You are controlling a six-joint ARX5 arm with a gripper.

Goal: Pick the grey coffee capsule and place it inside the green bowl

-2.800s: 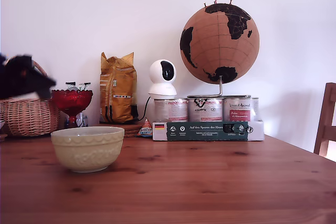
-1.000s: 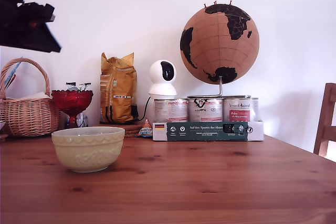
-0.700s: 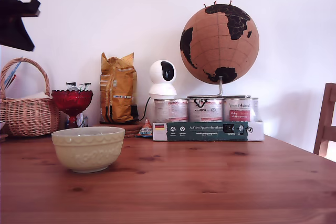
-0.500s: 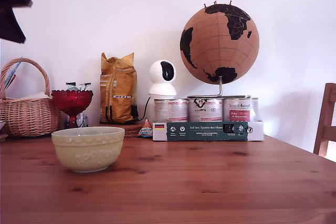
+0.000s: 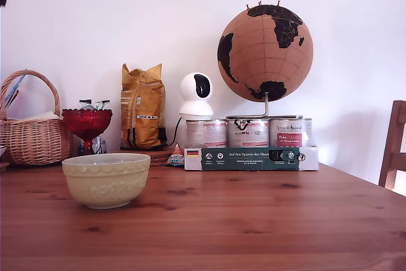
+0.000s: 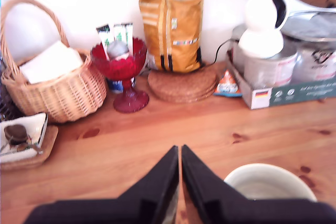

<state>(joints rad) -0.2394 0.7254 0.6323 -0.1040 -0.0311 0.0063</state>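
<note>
Pincer (image 6: 180, 153) shows only in the wrist view: black fingers pressed together to a thin slit, nothing between them, held above the wooden surface (image 6: 157, 129). In the exterior view only a dark sliver at the top left edge.

Green bowl (image 5: 106, 179) stands on the near left of the surface in the exterior view; from there its inside is hidden. Wrist view cuts the bowl (image 6: 270, 182) at the frame edge; the visible inside looks bare.

Grey coffee capsule: not made out for certain. A small dark object (image 6: 16, 133) sits in a white dish (image 6: 32, 124) beside the wicker basket (image 6: 52, 90); too blurred to identify.
</note>
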